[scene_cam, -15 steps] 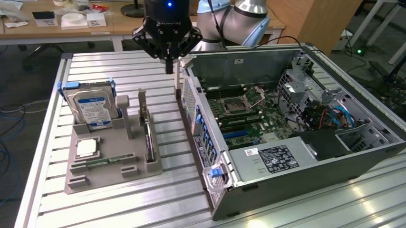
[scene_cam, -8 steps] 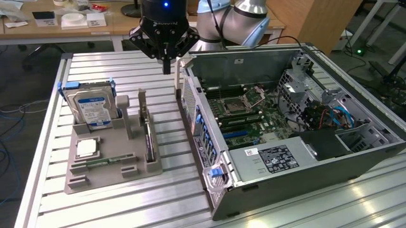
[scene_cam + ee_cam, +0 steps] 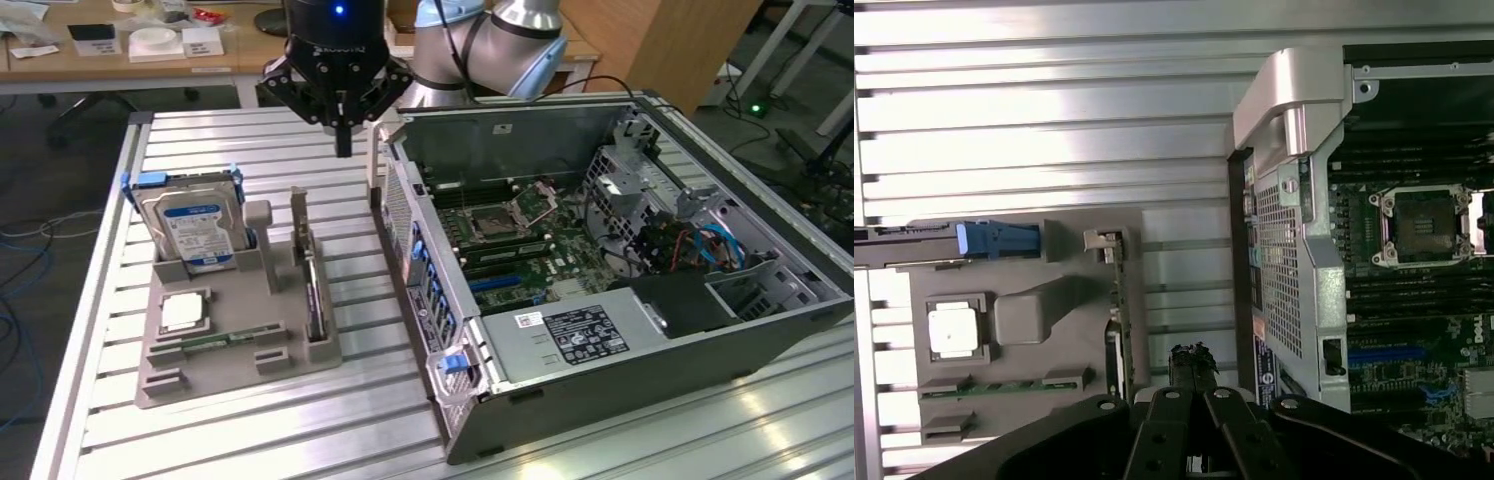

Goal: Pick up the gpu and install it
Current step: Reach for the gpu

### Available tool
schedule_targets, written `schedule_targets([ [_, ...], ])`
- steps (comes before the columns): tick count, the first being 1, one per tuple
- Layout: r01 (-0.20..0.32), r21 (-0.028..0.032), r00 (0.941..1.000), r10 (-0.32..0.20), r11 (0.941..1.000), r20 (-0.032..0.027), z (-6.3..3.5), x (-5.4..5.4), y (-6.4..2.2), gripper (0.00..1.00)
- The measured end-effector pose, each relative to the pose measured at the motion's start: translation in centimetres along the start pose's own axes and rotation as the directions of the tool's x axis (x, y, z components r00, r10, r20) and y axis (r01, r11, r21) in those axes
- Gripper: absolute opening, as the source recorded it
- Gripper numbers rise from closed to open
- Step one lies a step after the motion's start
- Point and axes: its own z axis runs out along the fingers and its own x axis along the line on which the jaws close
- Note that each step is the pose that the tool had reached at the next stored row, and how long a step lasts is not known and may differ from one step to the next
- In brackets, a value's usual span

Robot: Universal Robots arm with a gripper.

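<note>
gripper (image 3: 344, 145) black | gpu (image 3: 315, 300) dark | hard drive (image 3: 191, 225) silver, blue label | tray (image 3: 227, 375) grey | table (image 3: 267, 440) silver, ribbed

It was a robotics lab or workshop. A robot arm (image 3: 494, 40) stood at a slotted aluminium table (image 3: 240, 150) of the kind used for test rigs. On it lay an open PC case (image 3: 601, 400) with its motherboard (image 3: 521, 240) bare. Beside it, a grey holder (image 3: 214, 382) kept parts in moulded slots: a hard drive (image 3: 194, 225), a gpu (image 3: 315, 300), a memory stick (image 3: 220, 340). Behind were a desk (image 3: 80, 65) with small boxes, loose cables (image 3: 20, 245) on the floor, and a wooden cabinet (image 3: 667, 40).
</note>
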Motion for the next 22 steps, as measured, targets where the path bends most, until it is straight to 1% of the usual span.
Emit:
schedule_targets([
  [16,0.0,0.0,1.0,0.0,1.0,0.0,-0.02,2.1,-0.16,0.11],
  [22,0.0,0.0,1.0,0.0,1.0,0.0,-0.04,3.1,-0.23,0.11],
])
